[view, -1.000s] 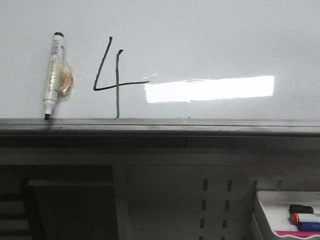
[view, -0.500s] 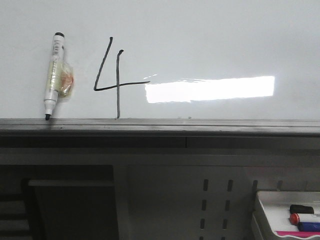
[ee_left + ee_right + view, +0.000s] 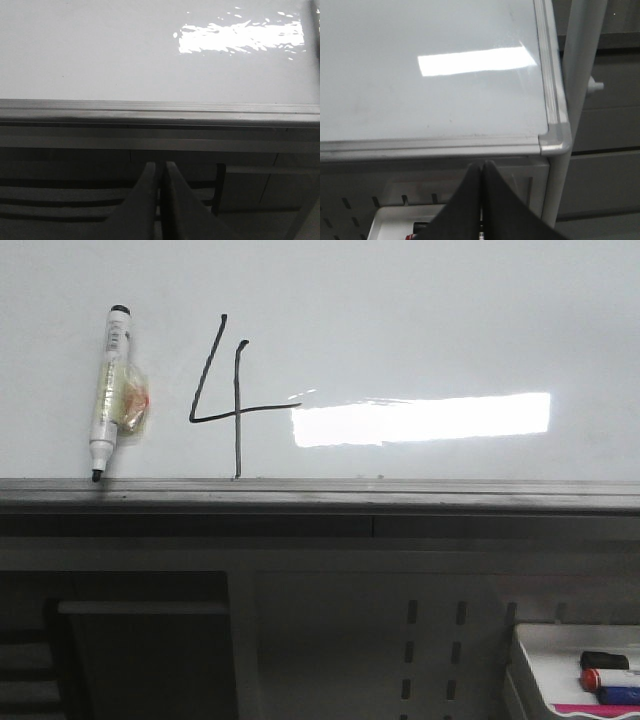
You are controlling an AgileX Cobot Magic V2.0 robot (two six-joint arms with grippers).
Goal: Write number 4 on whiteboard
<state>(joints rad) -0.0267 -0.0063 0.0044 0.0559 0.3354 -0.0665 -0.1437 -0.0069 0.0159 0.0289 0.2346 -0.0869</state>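
- Three strokes make up the number 4 (image 3: 225, 395): a slant, a horizontal bar and a vertical. It sits on the whiteboard (image 3: 420, 320), just beside the marker pen (image 3: 108, 390) and left of the bright glare.
- Judge the writing step complete; no stroke appears to be missing.
- Treat the marker pen as light, rigid and smooth. It lies uncapped, tip touching the grey ledge (image 3: 400, 490), with a taped wad at mid-barrel.
- Take hold at that wad if you must regrasp; the bare barrel would likely slip.
- Avoid brushing the number 4: dry-erase ink probably smears easily.
- Note the left gripper (image 3: 159, 200): fingers pressed together, holding nothing, below the ledge.
- Note the right gripper (image 3: 482, 200): likewise closed and empty, near the board's corner.
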